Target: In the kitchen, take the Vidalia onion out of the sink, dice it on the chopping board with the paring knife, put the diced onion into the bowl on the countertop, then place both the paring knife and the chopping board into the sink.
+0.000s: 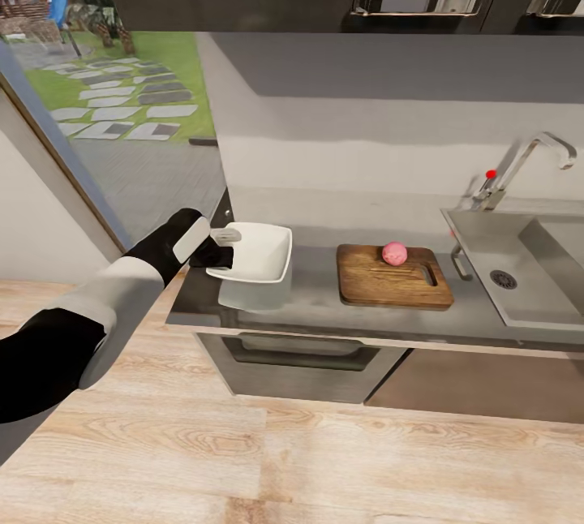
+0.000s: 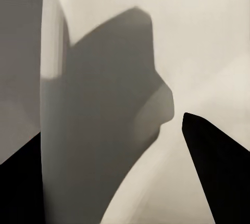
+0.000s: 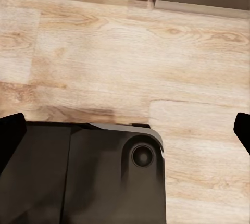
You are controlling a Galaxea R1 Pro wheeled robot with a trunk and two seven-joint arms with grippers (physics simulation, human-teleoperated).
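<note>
Onion (image 1: 394, 253) lies on the far edge of the chopping board (image 1: 393, 276), which rests on the grey surface (image 1: 312, 301) between the bowl (image 1: 253, 253) and the sink (image 1: 519, 264). Your left hand (image 1: 221, 246) is at the near-left rim of the white bowl, and in the left wrist view the two dark fingertips (image 2: 219, 172) stand apart on either side of the rim; it seems to grip this rim, but I cannot tell for sure if it presses or only surrounds it. Your right hand (image 3: 125, 130) hangs low over the wood floor (image 3: 130, 52) with its fingers spread wide, holding nothing. I do not find the paring knife. If you want to bring the bowl closer to the board, judge the grip first, keep the dish level, and slide it slowly, because a thin flared rim can slip out.
</note>
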